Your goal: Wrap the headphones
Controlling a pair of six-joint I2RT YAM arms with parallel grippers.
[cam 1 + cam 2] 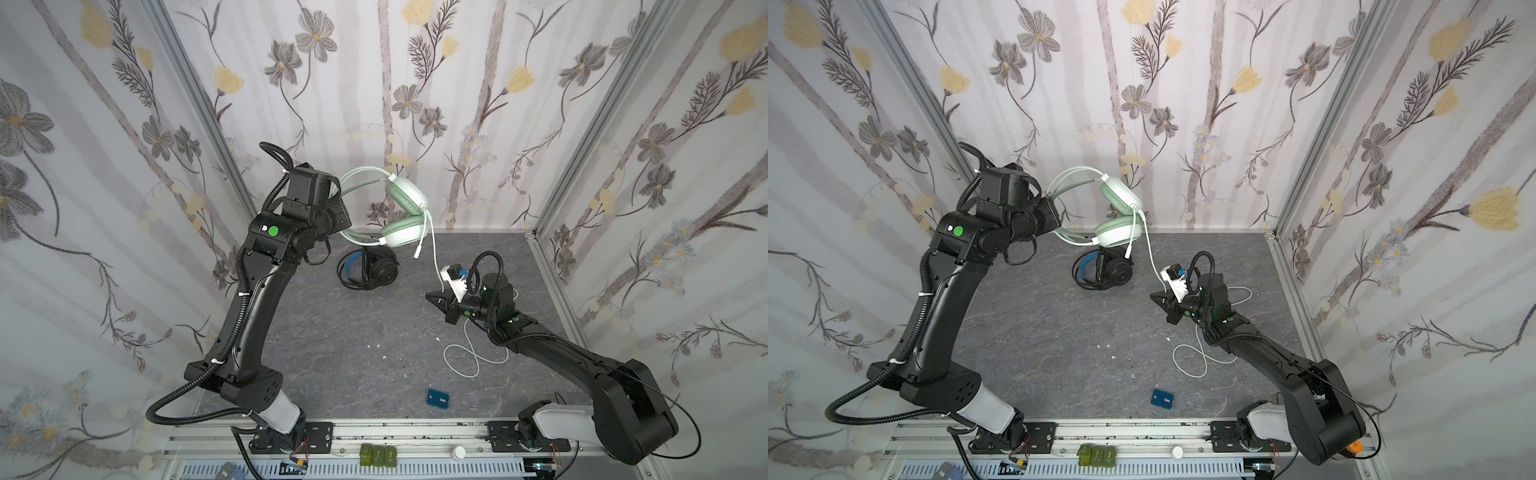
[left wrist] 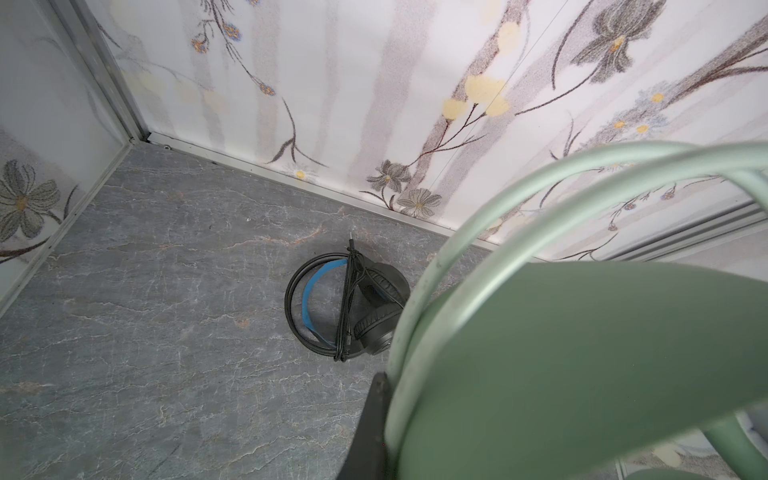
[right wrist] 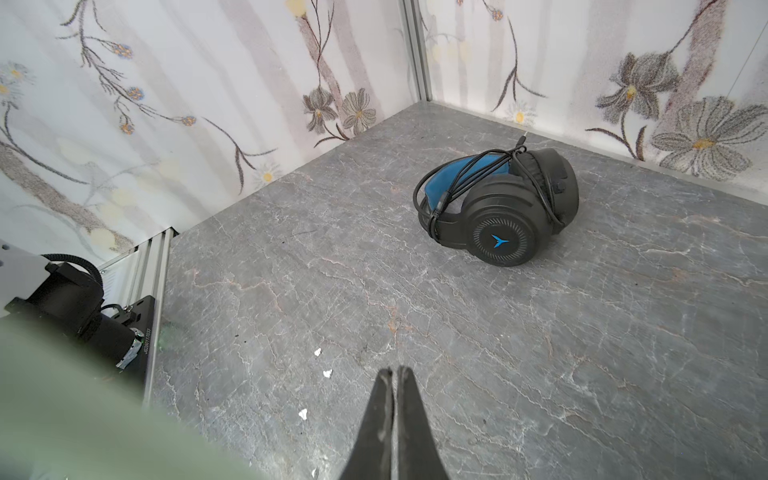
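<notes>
The mint-green headphones (image 1: 405, 195) (image 1: 1117, 197) hang in the air near the back wall. My left gripper (image 1: 343, 226) (image 2: 390, 415) is shut on their headband (image 2: 540, 374), which hides most of its fingers. Their pale cable (image 1: 432, 249) drops past my right wrist and ends in loops (image 1: 461, 357) (image 1: 1190, 361) on the table. The black headphones (image 1: 368, 268) (image 1: 1104, 270) (image 2: 353, 307) (image 3: 498, 208), blue inside the headband, lie below with their black cable wound around them. My right gripper (image 1: 428, 296) (image 1: 1152, 296) (image 3: 395, 370) is shut well above the table right of them, with nothing seen between its fingertips.
A small blue box (image 1: 438, 400) (image 1: 1162, 399) lies near the front edge. White scraps (image 3: 318, 352) dot the grey tabletop (image 1: 353, 353). Floral walls close in three sides. The metal rail (image 1: 395, 432) with both arm bases runs along the front.
</notes>
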